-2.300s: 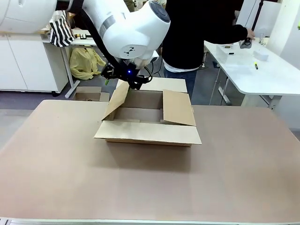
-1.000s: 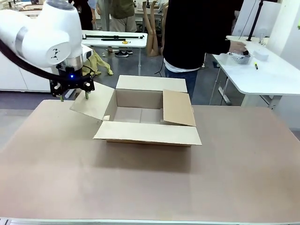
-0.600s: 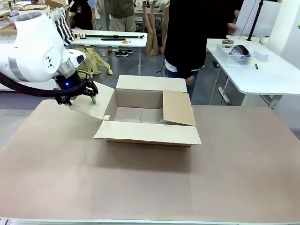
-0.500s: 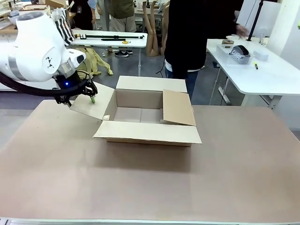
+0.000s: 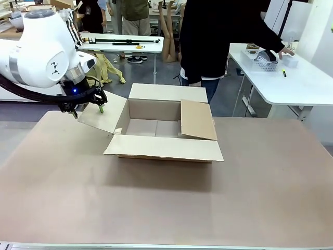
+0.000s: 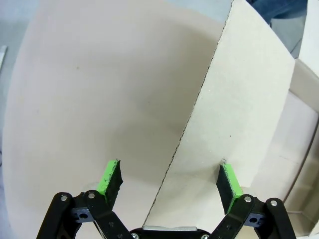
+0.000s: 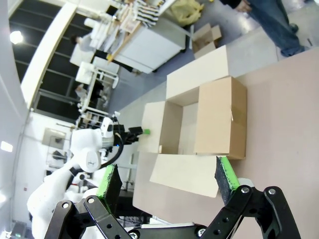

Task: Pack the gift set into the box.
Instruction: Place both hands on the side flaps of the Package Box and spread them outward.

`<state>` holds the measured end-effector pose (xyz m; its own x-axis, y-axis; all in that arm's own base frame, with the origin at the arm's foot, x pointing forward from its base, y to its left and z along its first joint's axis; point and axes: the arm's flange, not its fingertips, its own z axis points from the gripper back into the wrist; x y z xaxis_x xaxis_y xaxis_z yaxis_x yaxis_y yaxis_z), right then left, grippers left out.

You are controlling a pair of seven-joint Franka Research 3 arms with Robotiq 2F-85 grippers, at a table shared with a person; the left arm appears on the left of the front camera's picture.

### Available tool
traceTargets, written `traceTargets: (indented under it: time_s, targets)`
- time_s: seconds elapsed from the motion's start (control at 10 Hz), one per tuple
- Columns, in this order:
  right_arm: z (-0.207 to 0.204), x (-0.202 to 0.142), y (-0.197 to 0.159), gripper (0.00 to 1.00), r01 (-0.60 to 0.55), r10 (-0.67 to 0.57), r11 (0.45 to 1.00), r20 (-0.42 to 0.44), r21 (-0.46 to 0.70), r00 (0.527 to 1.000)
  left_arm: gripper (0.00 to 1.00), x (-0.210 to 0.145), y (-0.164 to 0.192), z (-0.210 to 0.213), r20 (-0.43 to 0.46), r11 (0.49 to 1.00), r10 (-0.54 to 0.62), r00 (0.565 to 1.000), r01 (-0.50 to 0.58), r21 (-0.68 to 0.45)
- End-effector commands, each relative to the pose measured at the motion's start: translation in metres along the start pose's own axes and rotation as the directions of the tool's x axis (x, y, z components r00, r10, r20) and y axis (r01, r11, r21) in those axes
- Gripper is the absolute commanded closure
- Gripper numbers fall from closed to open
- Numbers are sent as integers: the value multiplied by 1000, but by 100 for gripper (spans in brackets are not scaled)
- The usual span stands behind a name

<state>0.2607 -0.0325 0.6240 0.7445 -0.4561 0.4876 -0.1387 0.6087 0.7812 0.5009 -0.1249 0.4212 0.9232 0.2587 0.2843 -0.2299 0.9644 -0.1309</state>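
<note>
The box (image 5: 164, 130) stands open in the middle of the table, all flaps but the right one folded outward; its inside looks empty. My left gripper (image 5: 87, 109) hangs open at the outer edge of the left flap (image 5: 102, 115). In the left wrist view my left gripper (image 6: 169, 167) straddles that flap's edge (image 6: 244, 99) without pinching it. My right gripper (image 7: 168, 179) is open and high up, looking down on the box (image 7: 199, 119). On the side table a person's hand is at a white box beside a white basket with a dark rounded item, partly hidden.
The person (image 5: 218, 36) stands just behind the box, reaching right to the white side table (image 5: 291, 78). A small open carton (image 5: 99, 104) sits on the floor behind the left arm. The brown table (image 5: 166, 208) stretches in front of the box.
My left gripper pulled the left flap from upright out to the left, with its jaws open, and now barely moves. The person has reached over to the side table.
</note>
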Motion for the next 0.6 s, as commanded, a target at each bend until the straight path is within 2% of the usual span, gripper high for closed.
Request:
traceTargets:
  time_s: [0.0,0.1,0.2,0.3,0.5]
  targets:
    - [-56,10,22,0,-48,45,985,-22,-166,999,0,0,-3,2,3,1000,16,1000,-16,24]
    - [-87,12,29,0,-32,25,966,-32,-257,999,0,0,-3,2,3,1000,16,1000,-16,24]
    - [-134,5,36,0,-90,42,893,-117,-442,992,0,0,-3,2,3,1000,16,1000,-16,24]
    - [-182,-8,41,0,-180,65,813,-220,-554,973,0,0,-3,2,3,1000,16,1000,-16,24]
    - [-259,-30,52,0,-368,134,679,-386,-635,913,0,0,-3,2,3,1000,16,1000,-16,24]
